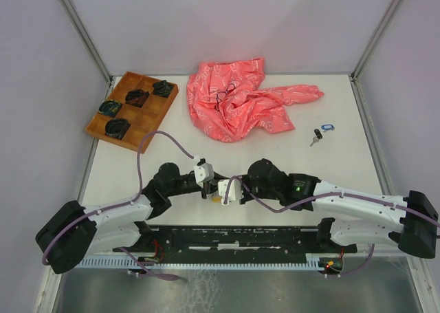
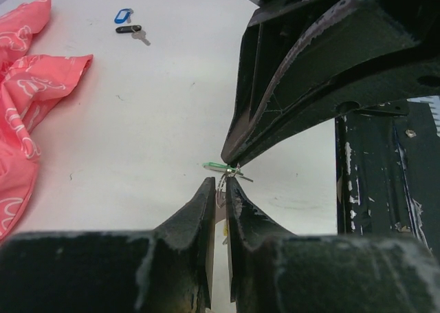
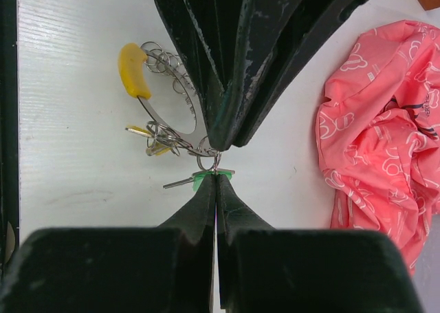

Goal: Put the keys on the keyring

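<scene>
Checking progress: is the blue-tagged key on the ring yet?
No, the blue-tagged key lies loose on the table near the pink cloth.

Illumination: bright, even and diffuse, from overhead; the white desk (image 1: 344, 155) renders near-white in all three views.
Shadows: soft and short, hugging the pink cloth (image 1: 237, 103) and the arms.
Highlights: small glints on the keyring (image 3: 168, 117); the desk beside it is almost blown out.
Sharpest zone, wrist views: the keyring and green key (image 3: 201, 181) at the fingertips.
Soft zone, wrist views: the left hand (image 2: 220, 184) and right hand (image 3: 216, 181), close to the lens, read as dark masses with little detail; the far blue-tagged key (image 2: 124, 15) is slightly soft.
Distortion, top view: the wall (image 1: 41, 86) edges slant steeply, as through a wide lens.
</scene>
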